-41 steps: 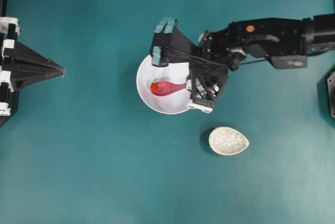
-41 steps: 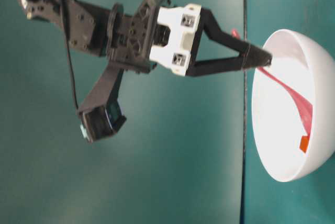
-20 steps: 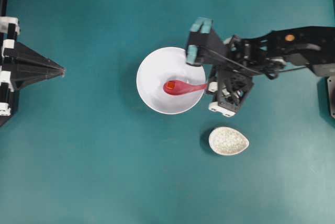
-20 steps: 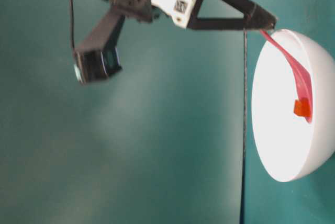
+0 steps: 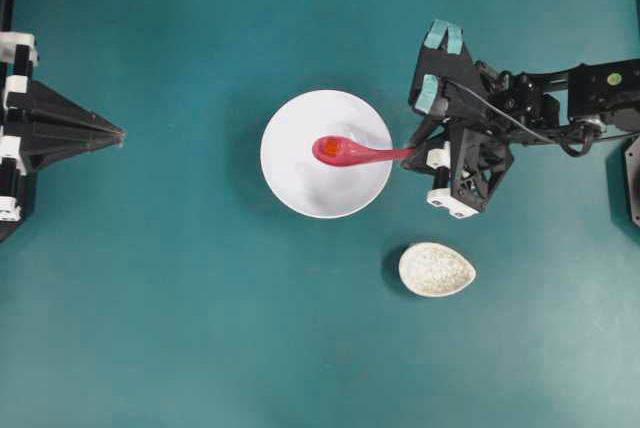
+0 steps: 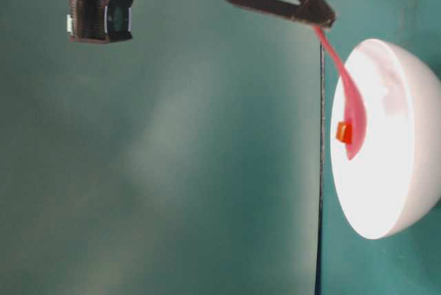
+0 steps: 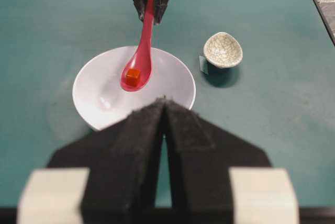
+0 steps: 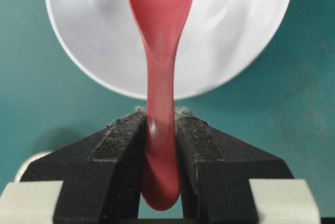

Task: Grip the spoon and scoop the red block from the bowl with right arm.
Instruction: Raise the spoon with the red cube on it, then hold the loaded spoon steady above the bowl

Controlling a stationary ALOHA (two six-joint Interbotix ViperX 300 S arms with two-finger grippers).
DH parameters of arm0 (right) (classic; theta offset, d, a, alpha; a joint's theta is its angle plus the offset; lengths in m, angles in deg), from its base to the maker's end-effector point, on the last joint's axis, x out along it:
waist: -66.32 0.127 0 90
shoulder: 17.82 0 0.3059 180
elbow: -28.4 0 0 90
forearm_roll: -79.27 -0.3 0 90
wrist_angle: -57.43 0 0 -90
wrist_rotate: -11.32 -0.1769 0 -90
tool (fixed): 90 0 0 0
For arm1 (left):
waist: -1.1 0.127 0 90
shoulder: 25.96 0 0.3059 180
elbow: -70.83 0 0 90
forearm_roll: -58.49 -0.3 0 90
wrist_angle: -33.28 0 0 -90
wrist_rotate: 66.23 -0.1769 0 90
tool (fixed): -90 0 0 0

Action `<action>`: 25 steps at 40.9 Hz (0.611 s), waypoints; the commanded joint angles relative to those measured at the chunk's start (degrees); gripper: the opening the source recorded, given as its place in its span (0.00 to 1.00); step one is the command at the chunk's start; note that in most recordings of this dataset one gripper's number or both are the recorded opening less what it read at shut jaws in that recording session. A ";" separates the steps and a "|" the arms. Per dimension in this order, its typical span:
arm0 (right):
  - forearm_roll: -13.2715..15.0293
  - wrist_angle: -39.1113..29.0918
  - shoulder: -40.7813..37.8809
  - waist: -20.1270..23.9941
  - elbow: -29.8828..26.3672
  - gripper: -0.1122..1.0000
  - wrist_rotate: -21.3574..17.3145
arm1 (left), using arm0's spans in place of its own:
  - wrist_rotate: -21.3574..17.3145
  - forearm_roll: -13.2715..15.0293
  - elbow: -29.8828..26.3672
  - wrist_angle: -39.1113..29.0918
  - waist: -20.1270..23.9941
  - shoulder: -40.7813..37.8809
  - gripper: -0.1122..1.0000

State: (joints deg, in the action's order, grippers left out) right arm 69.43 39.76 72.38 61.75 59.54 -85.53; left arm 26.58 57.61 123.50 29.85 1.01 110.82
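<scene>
Right gripper (image 8: pixel 159 130): clamped on the handle of the spoon (image 5: pixel 352 152). Left gripper (image 7: pixel 163 110): closed, idle, apart from the work.
Progress: grip done; red block (image 7: pixel 132 77) sits in the scoop, raised above the bowl (image 5: pixel 290 183). Scoop judged essentially complete; only holding it level remains.
Bowl: apparently holding nothing else.
Speckled dish (image 5: pixel 436 269): on the bench, nothing in it.
</scene>
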 commanded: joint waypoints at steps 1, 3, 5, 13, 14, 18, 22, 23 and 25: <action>0.35 0.70 1.41 0.18 -1.41 0.32 0.18 | 0.00 -0.18 -1.23 0.26 0.00 -0.18 0.11; 0.44 0.62 1.41 0.18 -1.93 0.32 0.18 | 0.00 -0.18 -1.23 0.26 -0.09 -0.18 0.11; 0.62 0.62 1.41 0.26 -2.37 0.32 0.26 | 0.00 -0.18 -1.23 0.26 -0.09 -0.18 0.11; 1.76 0.35 1.58 0.18 -4.75 0.32 0.26 | 0.00 -0.18 -1.23 0.26 0.00 -0.18 0.11; 1.85 0.35 1.58 0.26 -4.92 0.32 0.26 | 0.00 -0.18 -1.23 0.26 0.00 -0.18 0.11; 2.99 0.00 1.76 0.18 -5.71 0.33 0.26 | 0.00 -0.18 -1.32 0.26 0.00 -0.18 0.11; 3.60 -0.88 2.11 0.18 -5.98 0.32 0.09 | 0.18 -0.18 -1.32 0.26 0.00 -0.18 0.11; 3.69 -1.23 2.29 0.18 -5.98 0.33 0.09 | 0.26 -0.18 -1.32 0.26 0.00 -0.18 0.11; 3.69 -1.58 2.55 0.18 -6.06 0.32 0.09 | 0.53 -0.18 -1.32 0.26 0.00 -0.18 0.11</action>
State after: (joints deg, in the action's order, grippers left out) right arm 72.85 38.53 73.08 61.75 55.05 -85.36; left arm 26.93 57.61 123.50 29.85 1.01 110.91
